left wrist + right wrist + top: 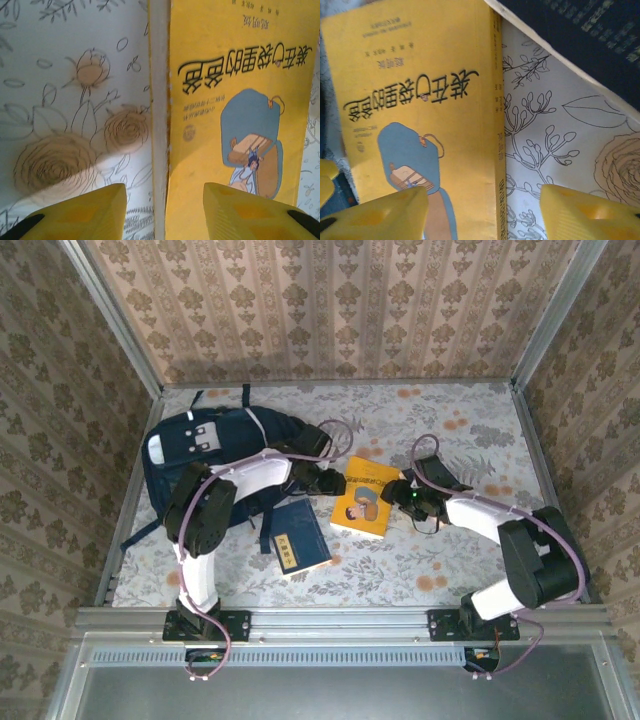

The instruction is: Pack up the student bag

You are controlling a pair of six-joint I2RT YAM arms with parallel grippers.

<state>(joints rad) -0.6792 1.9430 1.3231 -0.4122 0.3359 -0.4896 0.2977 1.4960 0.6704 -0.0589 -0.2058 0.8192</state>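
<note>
The student bag (215, 455), a big navy backpack with white patches, lies at the back left of the table. A yellow book (365, 498) with a cartoon cover lies flat at the centre. My left gripper (335, 480) is at the book's left edge. Its yellow jaws (165, 212) stand open astride the white page edge (159, 125), one finger over the cloth and one over the cover. My right gripper (402, 495) is at the book's right edge. It is open (485, 215) astride the spine (499, 150), with one finger over the cover (420, 100).
A navy booklet with a yellow label (298, 538) lies just front-left of the yellow book, and another book's dark cover (590, 40) shows in the right wrist view. A floral cloth (450, 560) covers the table. Patterned walls enclose the back and both sides.
</note>
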